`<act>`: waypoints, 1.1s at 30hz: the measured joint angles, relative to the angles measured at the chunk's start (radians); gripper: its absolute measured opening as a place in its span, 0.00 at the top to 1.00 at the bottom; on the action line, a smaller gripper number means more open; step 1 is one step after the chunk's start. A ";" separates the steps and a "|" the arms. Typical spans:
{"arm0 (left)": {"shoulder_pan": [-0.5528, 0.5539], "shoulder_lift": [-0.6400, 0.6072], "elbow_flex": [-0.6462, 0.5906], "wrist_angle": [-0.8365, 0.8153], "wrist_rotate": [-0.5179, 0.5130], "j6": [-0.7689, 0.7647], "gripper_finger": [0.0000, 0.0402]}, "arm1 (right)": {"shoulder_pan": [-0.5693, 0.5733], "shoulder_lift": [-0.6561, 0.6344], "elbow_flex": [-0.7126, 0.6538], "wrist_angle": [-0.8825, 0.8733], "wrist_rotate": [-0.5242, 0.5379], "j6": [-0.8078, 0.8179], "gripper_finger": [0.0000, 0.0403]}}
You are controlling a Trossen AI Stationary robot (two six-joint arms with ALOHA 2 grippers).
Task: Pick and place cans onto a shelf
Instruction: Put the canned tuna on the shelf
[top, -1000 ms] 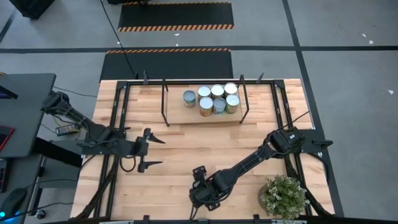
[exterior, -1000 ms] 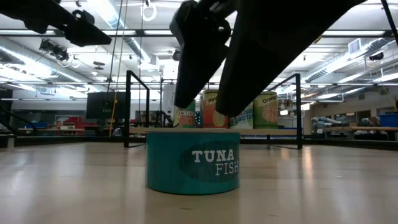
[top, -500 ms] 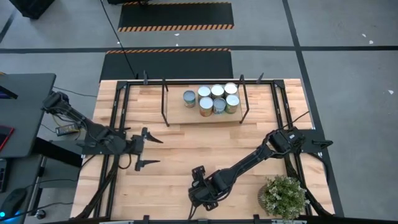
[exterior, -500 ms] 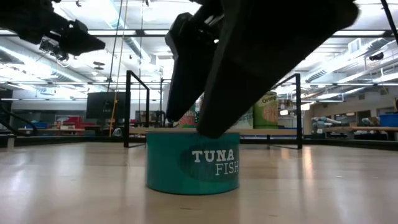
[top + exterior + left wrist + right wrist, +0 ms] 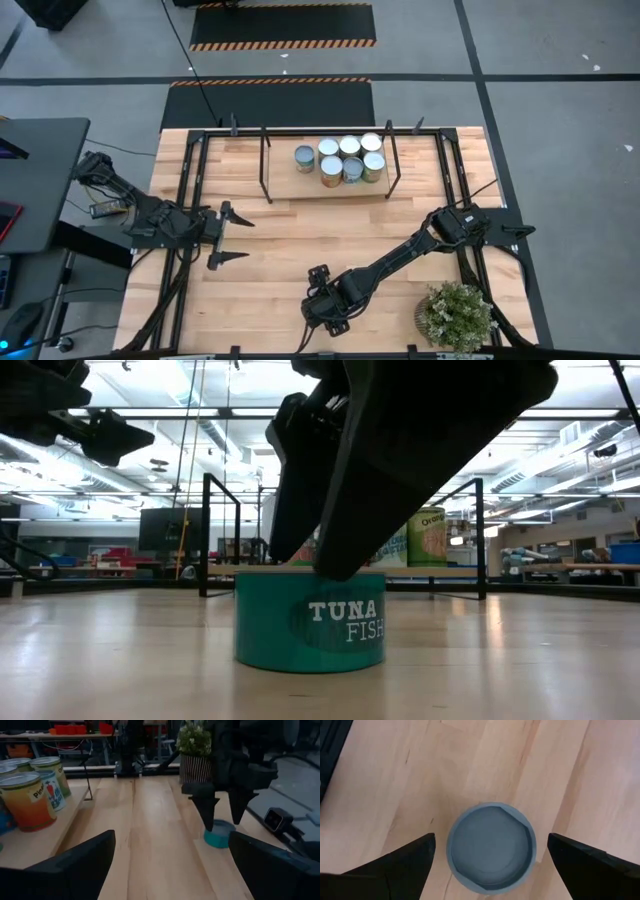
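From overhead the tuna can is hidden completely, with the right gripper (image 5: 322, 305) sitting right on top of it near the table's (image 5: 280, 250) front edge. Low down, the same gripper (image 5: 320, 565) fills the upper frame as a dark mass, blocking much of the shelf (image 5: 400, 571) behind, so only parts of the cans (image 5: 432, 537) there peek out. Whether the fingertips touch the teal can's (image 5: 309, 619) lid or hang just over it can't be told from here.

Right wrist view gives the clearest read: the tuna can (image 5: 491, 846) stands upright, its round top seen straight on, sitting between the two dark fingers (image 5: 395, 865), which are spread wide with bare wood showing on both sides of the can. Jaws open, nothing gripped. The fingers are cut off at the picture's edge.

Left wrist view confirms it from across the table: the right gripper (image 5: 218, 806) points down over the tuna can (image 5: 219, 832), tips just above its rim and either side of it. A potted plant (image 5: 194, 750) stands beyond.

On the shelf (image 5: 325, 188) at the far side, seven cans (image 5: 340, 160) stand clustered, well apart from the tuna can. In the left wrist view only some of them (image 5: 27, 800) show, cut off at the edge.

The left gripper (image 5: 222, 236) waits over the table's left side, fingers spread apart and empty.
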 joint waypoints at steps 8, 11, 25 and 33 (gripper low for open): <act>0.000 -0.123 -0.068 0.028 -0.007 0.002 0.02 | 0.000 0.000 -0.008 0.003 -0.008 -0.004 0.02; 0.000 -0.149 -0.086 0.033 -0.013 -0.001 0.02 | -0.001 -0.001 -0.050 0.025 -0.012 -0.018 0.02; 0.000 -0.153 -0.131 0.065 -0.022 -0.029 0.02 | -0.026 0.000 -0.078 0.065 -0.005 -0.047 0.16; 0.000 -0.153 -0.131 0.091 -0.071 -0.024 0.02 | -0.067 -0.001 -0.068 0.058 -0.009 -0.041 0.27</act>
